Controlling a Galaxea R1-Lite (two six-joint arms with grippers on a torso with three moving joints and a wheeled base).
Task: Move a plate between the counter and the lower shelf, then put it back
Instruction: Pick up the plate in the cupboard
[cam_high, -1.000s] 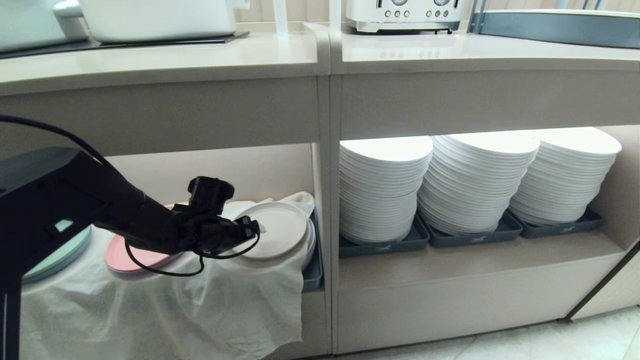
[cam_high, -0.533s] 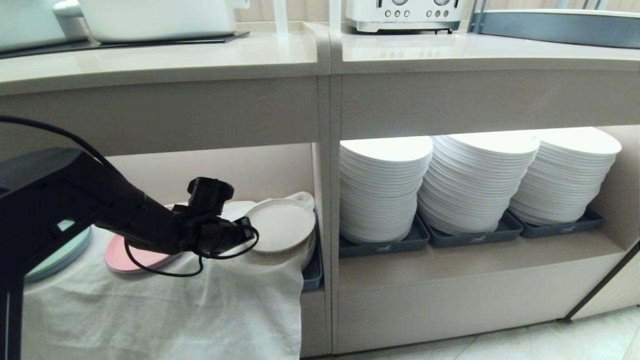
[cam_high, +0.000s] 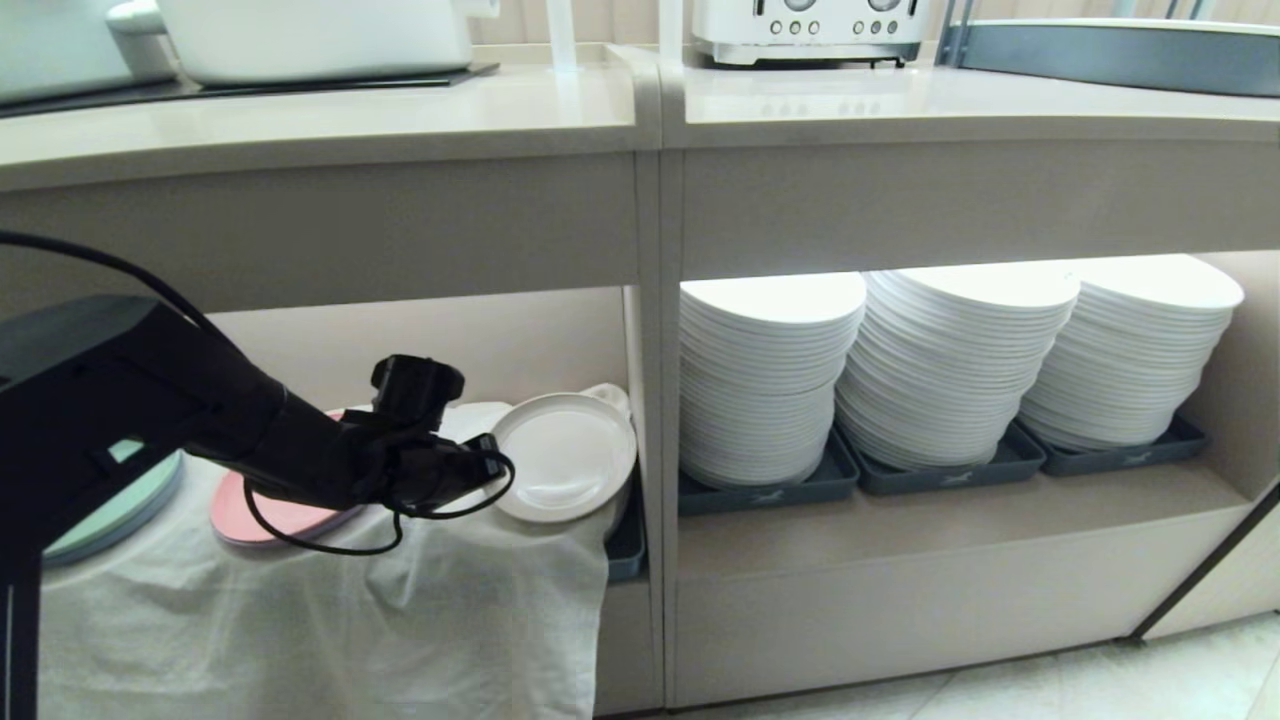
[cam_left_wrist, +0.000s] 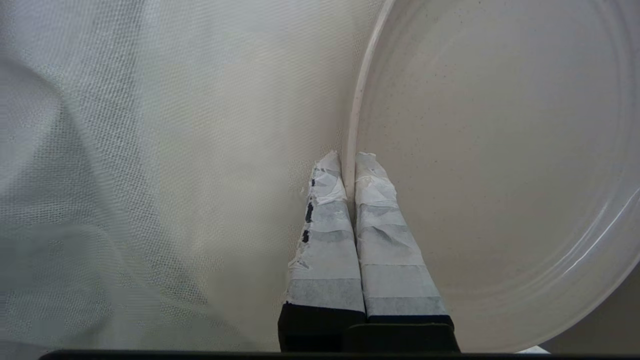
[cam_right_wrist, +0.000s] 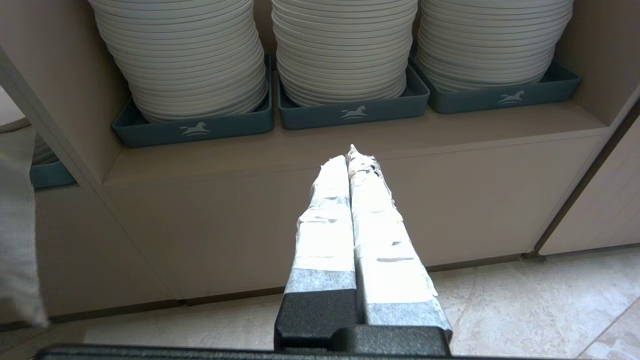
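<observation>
The cream-beige plate (cam_high: 567, 456) is in the lower shelf (cam_high: 520, 340), over the white cloth (cam_high: 350, 620), tilted with its face toward me. My left gripper (cam_high: 493, 461) reaches in from the left and is shut on the plate's left rim. In the left wrist view the taped fingers (cam_left_wrist: 330, 220) pinch the rim of the plate (cam_left_wrist: 490, 150), one finger on each side, at the gripper (cam_left_wrist: 348, 160). The counter (cam_high: 350, 110) runs above the recess. My right gripper (cam_right_wrist: 350, 156) hangs shut and empty in front of the cabinet base.
A pink plate (cam_high: 245, 512) and a mint-green plate (cam_high: 110, 520) lie left of the arm on the cloth. A dark grey tray (cam_high: 628, 540) shows at the recess's right. Tall white plate stacks (cam_high: 950, 370) fill the neighbouring recess. A toaster (cam_high: 805, 30) stands above.
The left gripper's fingers have closed on the plate's rim. The plate has tipped up and shifted slightly right, its face now turned more toward me. The arm itself has hardly moved.
</observation>
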